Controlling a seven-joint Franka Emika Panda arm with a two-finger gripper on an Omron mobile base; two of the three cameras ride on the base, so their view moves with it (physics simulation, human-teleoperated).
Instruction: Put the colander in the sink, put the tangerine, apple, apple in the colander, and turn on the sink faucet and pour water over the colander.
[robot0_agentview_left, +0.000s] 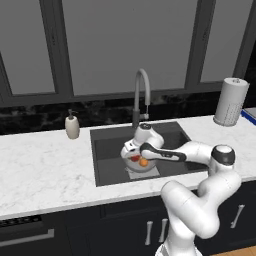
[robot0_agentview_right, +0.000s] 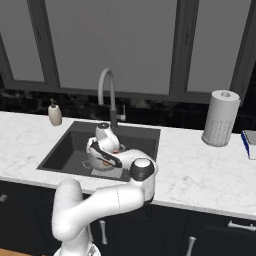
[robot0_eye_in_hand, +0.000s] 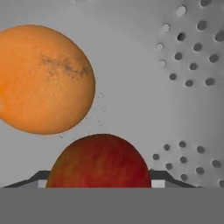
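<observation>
counter (robot0_agentview_left: 45, 170): white marble | on it: soap bottle (robot0_agentview_left: 72, 125), paper towel roll (robot0_agentview_left: 231, 101) | sink (robot0_agentview_left: 107, 150) inset

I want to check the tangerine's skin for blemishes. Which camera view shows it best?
The hand view: the tangerine looms large against the colander wall, a dark blotch plain on its skin. In the left base view it is a small orange dot under the arm; the right base view gives just an orange sliver.

Glossy white arm (robot0_agentview_left: 192, 210) of rounded segments, dark grey joint caps, black wrist band.
</observation>
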